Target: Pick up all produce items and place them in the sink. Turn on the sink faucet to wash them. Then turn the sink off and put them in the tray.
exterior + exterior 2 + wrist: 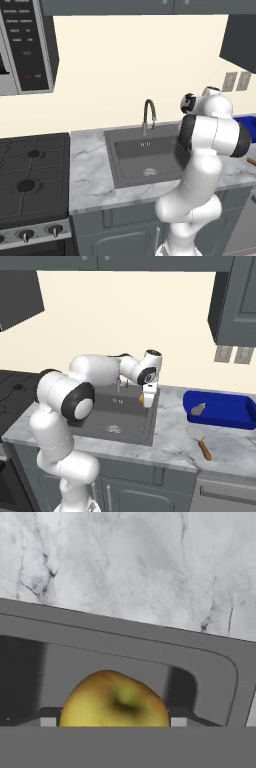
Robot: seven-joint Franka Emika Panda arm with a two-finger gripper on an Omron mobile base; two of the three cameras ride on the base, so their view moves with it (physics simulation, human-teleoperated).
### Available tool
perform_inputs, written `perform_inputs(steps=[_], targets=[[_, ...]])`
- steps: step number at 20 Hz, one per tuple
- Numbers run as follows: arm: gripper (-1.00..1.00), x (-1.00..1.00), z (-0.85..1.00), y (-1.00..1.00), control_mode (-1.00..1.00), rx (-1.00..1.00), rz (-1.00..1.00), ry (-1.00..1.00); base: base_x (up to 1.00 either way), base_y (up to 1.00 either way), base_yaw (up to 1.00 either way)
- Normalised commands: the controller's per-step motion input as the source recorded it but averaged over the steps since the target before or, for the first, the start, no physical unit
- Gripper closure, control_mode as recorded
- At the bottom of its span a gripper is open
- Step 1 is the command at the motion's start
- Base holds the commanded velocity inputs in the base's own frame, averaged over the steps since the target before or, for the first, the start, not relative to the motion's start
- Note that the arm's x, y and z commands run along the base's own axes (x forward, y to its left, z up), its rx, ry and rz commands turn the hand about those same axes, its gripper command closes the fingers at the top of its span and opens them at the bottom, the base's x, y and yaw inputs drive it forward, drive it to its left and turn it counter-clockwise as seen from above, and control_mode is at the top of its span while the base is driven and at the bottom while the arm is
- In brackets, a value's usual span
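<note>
Jaws grip the yellow fruit over the sink; I see the eggplant in the tray, at three o'clock on the bench.

You get even, flat rendered light with no glare. The arm throws only a soft shadow on the counter. The sink walls shade darker toward its corners. In the hand view the yellow fruit looks soft and slightly blurred up close.
</note>
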Motion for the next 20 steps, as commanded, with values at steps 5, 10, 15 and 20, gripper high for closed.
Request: perform_inputs(steps=[5,10,15,20], targets=[[1.00,-0.01,0.33,-0.68,-1.00,-0.11,-0.05,-0.07,0.00,0.00,0.00],[1.00,0.00,0.21,-0.64,-1.00,-0.13,-0.03,-0.11,0.00,0.00,0.00],[1.00,0.00,0.01,-0.59,-1.00,-0.12,-0.01,-0.05,0.00,0.00,0.00],[1.00,0.04,0.00,-0.59,-1.00,-0.09,-0.01,0.00,0.00,0.00,0.00]])
